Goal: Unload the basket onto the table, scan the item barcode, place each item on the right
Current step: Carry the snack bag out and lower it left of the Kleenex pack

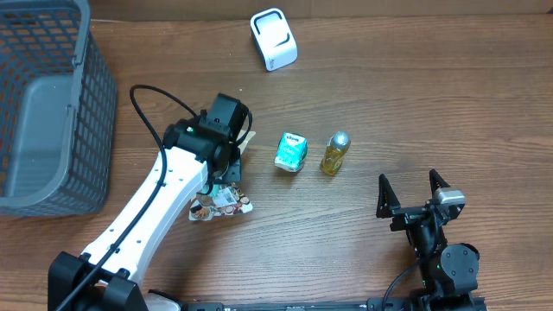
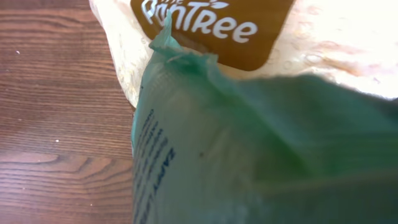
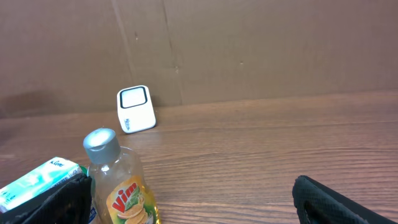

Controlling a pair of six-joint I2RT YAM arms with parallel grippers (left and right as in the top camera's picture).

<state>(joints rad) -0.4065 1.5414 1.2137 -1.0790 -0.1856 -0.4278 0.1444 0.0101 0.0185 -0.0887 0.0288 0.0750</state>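
Observation:
My left gripper [image 1: 222, 170] is shut on a crinkly snack packet [image 1: 221, 202] near the table's middle left. One cream end of the packet sticks out beyond the wrist, and a printed end lies below it. In the left wrist view the packet [image 2: 249, 137] fills the frame with green film and a brown label, and my own fingers are hidden. No barcode shows. The white scanner [image 1: 273, 39] stands at the back of the table, also visible as the scanner [image 3: 135, 109] in the right wrist view. My right gripper [image 1: 413, 192] is open at the front right, holding nothing.
A teal carton [image 1: 291, 152] and a yellow Vim bottle [image 1: 335, 153] lie side by side in the middle, just ahead of the right gripper's left finger [image 3: 56, 199]. A grey mesh basket [image 1: 82, 130] stands at the far left.

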